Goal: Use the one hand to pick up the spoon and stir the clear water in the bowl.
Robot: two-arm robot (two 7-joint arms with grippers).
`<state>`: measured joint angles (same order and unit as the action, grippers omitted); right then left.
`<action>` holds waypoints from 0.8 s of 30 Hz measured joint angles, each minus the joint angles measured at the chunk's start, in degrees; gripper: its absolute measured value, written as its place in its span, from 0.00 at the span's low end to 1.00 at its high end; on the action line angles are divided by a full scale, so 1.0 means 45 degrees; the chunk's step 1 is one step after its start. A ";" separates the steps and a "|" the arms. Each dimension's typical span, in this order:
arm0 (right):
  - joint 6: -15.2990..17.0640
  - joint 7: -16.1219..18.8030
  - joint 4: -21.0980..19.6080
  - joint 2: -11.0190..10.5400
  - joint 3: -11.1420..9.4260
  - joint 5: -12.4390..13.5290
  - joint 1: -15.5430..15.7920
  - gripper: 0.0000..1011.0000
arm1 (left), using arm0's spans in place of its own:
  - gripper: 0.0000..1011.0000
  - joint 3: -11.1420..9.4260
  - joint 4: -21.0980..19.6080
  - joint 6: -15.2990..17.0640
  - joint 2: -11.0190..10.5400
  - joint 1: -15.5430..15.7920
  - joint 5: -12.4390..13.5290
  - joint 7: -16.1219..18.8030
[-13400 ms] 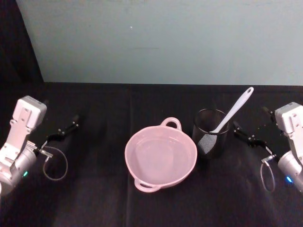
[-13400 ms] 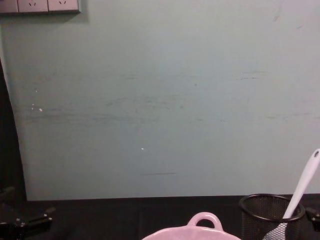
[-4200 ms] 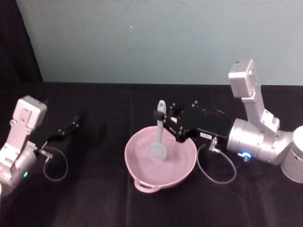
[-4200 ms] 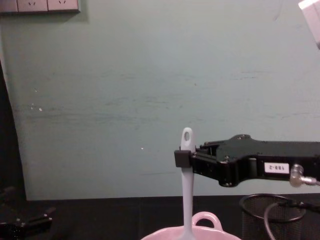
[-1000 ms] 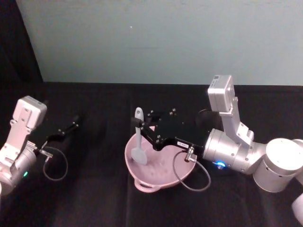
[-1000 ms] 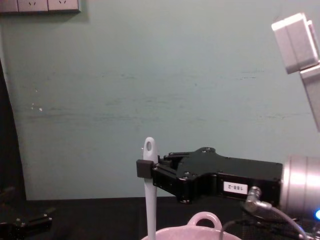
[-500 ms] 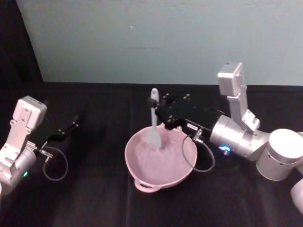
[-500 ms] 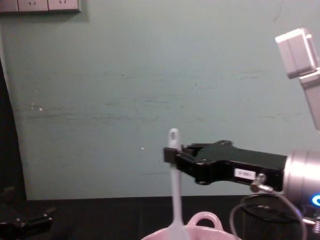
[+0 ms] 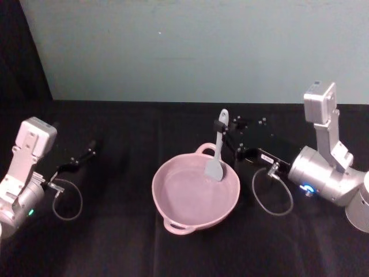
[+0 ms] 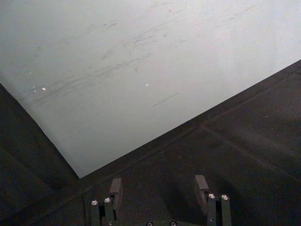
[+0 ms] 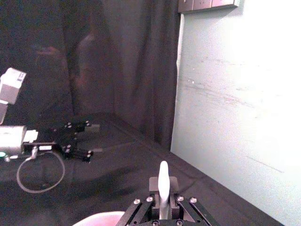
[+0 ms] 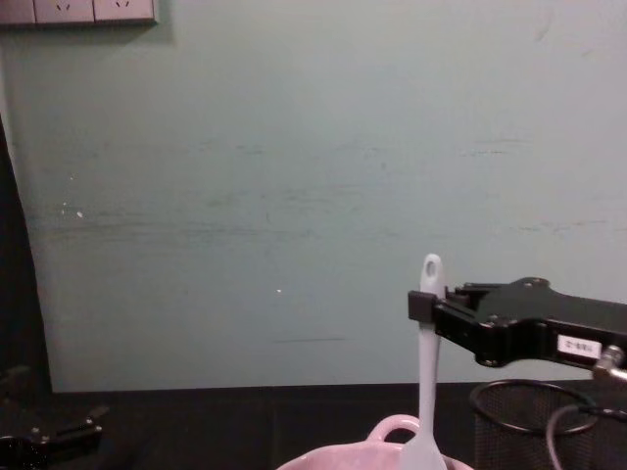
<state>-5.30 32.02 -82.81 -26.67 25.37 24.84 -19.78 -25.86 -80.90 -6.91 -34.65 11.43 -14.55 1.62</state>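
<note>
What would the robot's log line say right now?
right claw: shut on spoon | spoon: upright, blade in bowl, far side | left claw: open, parked at left

The right gripper is extended level from 3 o'clock toward the centre, jaws clamped on the spoon. The left gripper is parked at 9 o'clock, jaws held apart.
</note>
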 joint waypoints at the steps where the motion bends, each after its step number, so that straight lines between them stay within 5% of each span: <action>1: 0.0011 -0.0007 -0.0119 -0.0069 -0.0025 -0.0005 0.0094 0.12 | 0.99 0.0000 0.0000 0.0000 0.0000 0.0000 0.0000 0.0000; 12: 0.0095 0.0114 -0.1755 -0.0675 -0.0080 -0.0066 0.1367 0.12 | 0.99 0.0000 0.0000 -0.0001 -0.0001 0.0000 0.0001 0.0000; 24: 0.0026 0.0718 -0.1715 -0.0154 0.0708 0.0070 0.1214 0.12 | 0.99 0.0000 0.0001 0.0000 0.0000 0.0000 0.0000 0.0000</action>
<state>-5.18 35.26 -90.53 -27.36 28.55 25.16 -14.32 -25.86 -80.90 -6.91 -34.65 11.43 -14.55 1.62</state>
